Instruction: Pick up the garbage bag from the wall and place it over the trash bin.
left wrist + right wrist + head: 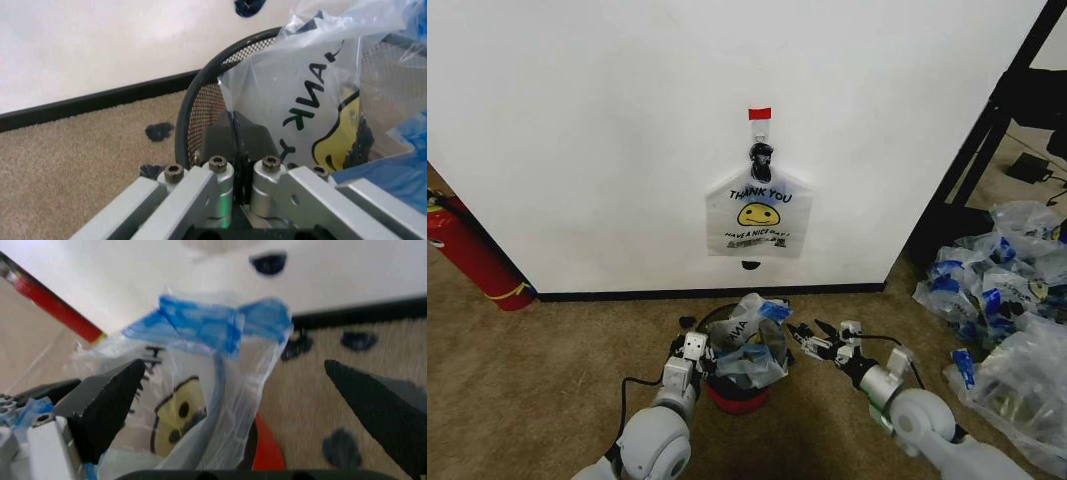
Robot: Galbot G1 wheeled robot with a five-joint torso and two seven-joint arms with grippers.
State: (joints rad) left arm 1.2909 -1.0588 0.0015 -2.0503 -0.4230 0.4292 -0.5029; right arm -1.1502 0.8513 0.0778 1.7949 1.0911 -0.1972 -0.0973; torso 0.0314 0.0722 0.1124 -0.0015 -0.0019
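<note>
Thin crinkly see-through garbage bag (749, 345) with blue printed patches and a yellow smiley sits bunched in and over the mouth of the trash bin (735, 398), a small round bin, red outside, black rim, dark mesh wall inside (mesh is plain in the left wrist view); left gripper (691, 352) is at the bin's left rim, its fingers (235, 137) pressed together on the bag's edge right at the rim, bag film rising just beyond them; right gripper (823, 337) is just beside the bin's right side, spread open with nothing between its dark pointed fingers (110, 405), the bag (200, 390) puffed up near them but apart from the far finger; straight ahead of both grippers the plain white wall (577, 140) with black baseboard (707, 293) and a small red tape mark (759, 113), under it a flat white THANK YOU smiley bag (758, 213) hanging from a dark clip; floor is tan short-pile carpet (537, 370) with a few dark scraps by the bin; long red fire extinguisher (472, 255) leans well off beyond the left gripper; heap of clear blue-printed bags (1007, 310) lies past the right gripper, beside a black frame (987, 120); a black cable loops above the carpet from the left gripper back to its arm
</note>
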